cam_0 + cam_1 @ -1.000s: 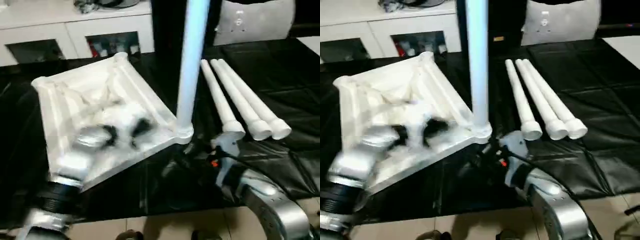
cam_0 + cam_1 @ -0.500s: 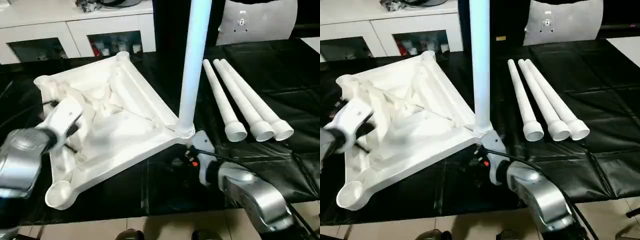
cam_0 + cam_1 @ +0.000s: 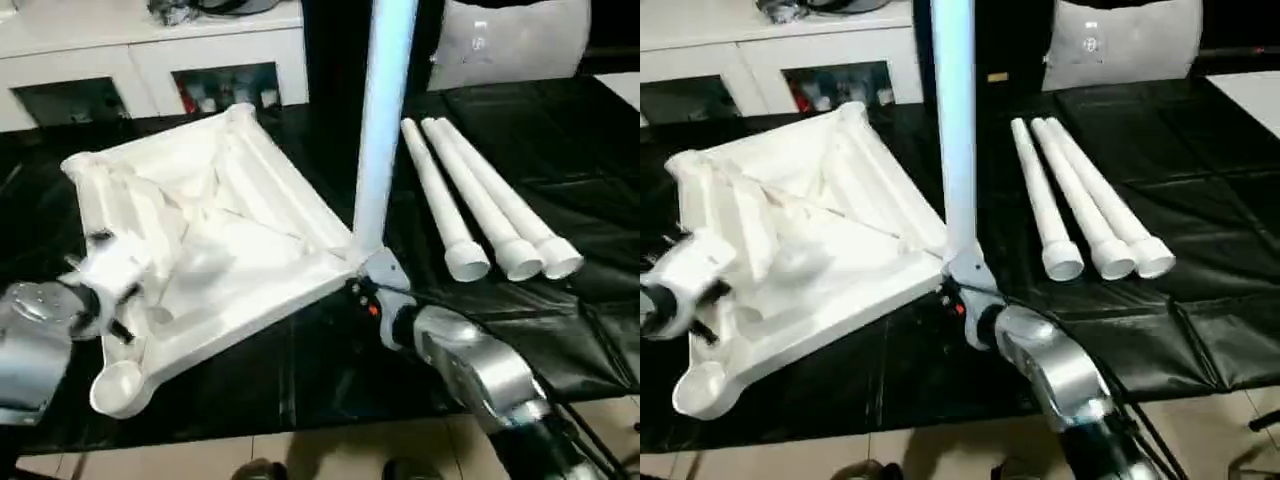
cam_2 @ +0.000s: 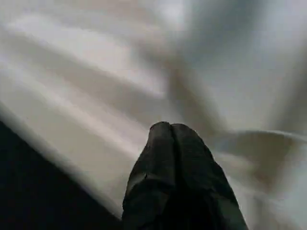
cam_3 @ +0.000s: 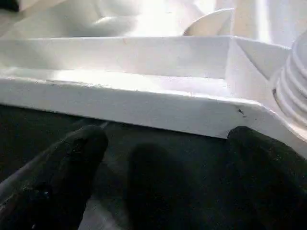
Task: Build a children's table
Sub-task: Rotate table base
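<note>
The white plastic square tabletop (image 3: 210, 240) lies underside-up on the black-covered worktop (image 3: 600, 180) with one tapered white leg (image 3: 385, 110) upright in a corner socket — three loose white legs (image 3: 480, 205) lie beside it still to fit — left hand (image 4: 175, 143) pressed together, right hand (image 5: 163, 158) spread apart at the rim.

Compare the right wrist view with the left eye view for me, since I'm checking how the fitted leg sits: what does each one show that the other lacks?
Right wrist view: the threaded end of the upright leg at its corner socket, and the right gripper with its fingers wide apart before the rim.

Left eye view: the whole upturned table top, three loose legs lying side by side on the black cover, the left gripper, and the white cabinet.

Both: the table top's rim by the fitted leg.
</note>
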{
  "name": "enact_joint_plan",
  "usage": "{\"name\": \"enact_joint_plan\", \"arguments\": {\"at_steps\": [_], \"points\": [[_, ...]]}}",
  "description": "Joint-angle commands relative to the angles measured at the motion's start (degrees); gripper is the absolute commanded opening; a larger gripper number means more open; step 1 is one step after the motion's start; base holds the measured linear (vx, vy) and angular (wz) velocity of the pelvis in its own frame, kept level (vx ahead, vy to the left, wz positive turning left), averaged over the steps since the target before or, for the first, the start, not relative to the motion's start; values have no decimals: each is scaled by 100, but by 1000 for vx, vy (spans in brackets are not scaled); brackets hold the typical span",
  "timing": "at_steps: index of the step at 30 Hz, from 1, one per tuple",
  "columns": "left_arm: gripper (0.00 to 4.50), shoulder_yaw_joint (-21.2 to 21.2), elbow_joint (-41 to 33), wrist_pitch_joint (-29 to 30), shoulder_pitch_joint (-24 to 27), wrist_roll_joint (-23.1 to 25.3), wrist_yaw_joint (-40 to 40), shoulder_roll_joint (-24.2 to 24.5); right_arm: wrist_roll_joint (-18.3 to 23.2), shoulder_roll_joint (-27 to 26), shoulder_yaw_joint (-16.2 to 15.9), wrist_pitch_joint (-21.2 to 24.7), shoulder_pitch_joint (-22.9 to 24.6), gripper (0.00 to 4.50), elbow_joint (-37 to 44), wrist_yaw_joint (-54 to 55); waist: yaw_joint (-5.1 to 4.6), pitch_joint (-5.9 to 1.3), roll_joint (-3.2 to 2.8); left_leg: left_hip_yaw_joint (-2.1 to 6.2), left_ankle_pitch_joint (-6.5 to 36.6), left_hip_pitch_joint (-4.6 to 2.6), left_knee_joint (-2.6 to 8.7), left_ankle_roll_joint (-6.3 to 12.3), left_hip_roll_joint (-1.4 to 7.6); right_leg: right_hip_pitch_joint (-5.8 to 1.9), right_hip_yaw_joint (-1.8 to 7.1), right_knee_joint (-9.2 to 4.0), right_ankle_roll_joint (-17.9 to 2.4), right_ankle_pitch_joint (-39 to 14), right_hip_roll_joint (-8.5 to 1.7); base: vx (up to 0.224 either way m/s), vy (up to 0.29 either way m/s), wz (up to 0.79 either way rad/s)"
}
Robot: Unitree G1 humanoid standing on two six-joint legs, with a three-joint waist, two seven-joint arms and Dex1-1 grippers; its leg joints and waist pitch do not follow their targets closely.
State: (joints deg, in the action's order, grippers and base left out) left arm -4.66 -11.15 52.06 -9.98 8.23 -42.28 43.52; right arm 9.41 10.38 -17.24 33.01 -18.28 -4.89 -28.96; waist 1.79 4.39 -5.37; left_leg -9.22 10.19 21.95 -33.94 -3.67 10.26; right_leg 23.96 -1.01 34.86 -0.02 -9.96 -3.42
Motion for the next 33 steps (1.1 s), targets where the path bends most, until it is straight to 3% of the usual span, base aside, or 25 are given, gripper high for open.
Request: {"name": "enact_joint_plan", "arguments": {"at_steps": [1,5,10,15,18,19,20,21,22,25,26,28,29,30,33], "points": [[3,-232,-271,191,152,-381,-546,135,-140,-80,109,-305,-251,450,-399,127,15,-326,-54,87,1819,-96,429,-96,131,-217,147,-463,-1083,-1887,-328,0,0,0],[3,-565,-634,275,318,-745,-1152,350,-143,-245,254,-587,-509,450,-946,247,-20,-326,-43,100,1768,-64,440,-65,125,-243,140,-436,-1144,-1875,-336,0,0,0],[3,-657,-876,277,266,-1400,-1654,94,-169,-435,364,-933,-844,450,-1591,352,-29,-343,-31,63,1596,-81,412,-23,114,-246,139,-415,-1255,-1634,-313,0,0,0],[3,-756,-890,273,-54,-1647,-1621,-367,-232,-628,402,-1181,-1040,450,-1974,400,-42,-318,-13,43,1723,-107,419,-19,118,-235,146,-445,-1209,-1888,-307,0,0,0],[3,-818,-740,186,-226,-1601,-1500,-586,-263,-675,383,-1250,-1072,450,-2055,391,-26,-319,-4,44,1745,-107,425,-18,115,-245,148,-462,-1131,-2039,-302,0,0,0],[3,-860,-599,83,-317,-1526,-1397,-706,-280,-678,371,-1277,-1082,450,-2074,380,-36,-318,12,53,1704,-77,434,-20,115,-269,146,-454,-1106,-2025,-309,0,0,0],[3,-890,-431,-36,-404,-1446,-1285,-832,-292,-682,364,-1293,-1086,450,-2081,381,-34,-318,1,50,1699,-83,429,-20,108,-259,144,-460,-1082,-2049,-301,0,0,0],[3,-929,-99,-275,-552,-1302,-1082,-1013,-339,-681,368,-1339,-1099,450,-2091,406,-37,-296,-3,27,1866,-132,416,-15,98,-203,148,-513,-1027,-2278,-282,0,0,0],[3,-948,430,-616,-785,-1112,-755,-1303,-393,-659,393,-1379,-1116,450,-2052,448,-35,-299,6,34,1897,-121,424,-50,88,-232,147,-520,-967,-2392,-285,0,0,0],[3,-954,757,-811,-929,-995,-541,-1452,-425,-635,444,-1388,-1136,450,-1993,509,-19,-302,21,55,1963,-121,438,-64,96,-240,145,-528,-858,-2623,-307,0,0,0],[3,-951,947,-919,-1026,-917,-388,-1549,-461,-593,477,-1357,-1150,450,-1906,593,-26,-291,-25,54,2026,-131,442,-72,96,-213,142,-563,-796,-2732,-297,0,0,0],[3,-908,1311,-1140,-1227,-776,-43,-1746,-517,-561,658,-1271,-1218,450,-1766,812,-13,-312,5,53,2037,-168,429,-85,94,-195,149,-562,-764,-2738,-290,0,0,0],[3,-901,1369,-1186,-1257,-753,8,-1775,-515,-561,710,-1216,-1238,450,-1733,870,-12,-303,12,55,2018,-142,439,-66,97,-206,149,-567,-745,-2741,-294,0,0,0],[3,-872,1477,-1261,-1314,-715,127,-1842,-523,-553,812,-1095,-1282,450,-1663,1007,-19,-310,-23,64,1988,-125,445,-75,96,-217,142,-566,-730,-2711,-293,0,0,0],[3,-773,1693,-1589,-1409,-688,337,-1994,-713,-480,961,-820,-1418,450,-1493,1348,-24,-331,-20,70,1940,-116,446,-86,102,-220,143,-550,-754,-2588,-294,0,0,0]]}}
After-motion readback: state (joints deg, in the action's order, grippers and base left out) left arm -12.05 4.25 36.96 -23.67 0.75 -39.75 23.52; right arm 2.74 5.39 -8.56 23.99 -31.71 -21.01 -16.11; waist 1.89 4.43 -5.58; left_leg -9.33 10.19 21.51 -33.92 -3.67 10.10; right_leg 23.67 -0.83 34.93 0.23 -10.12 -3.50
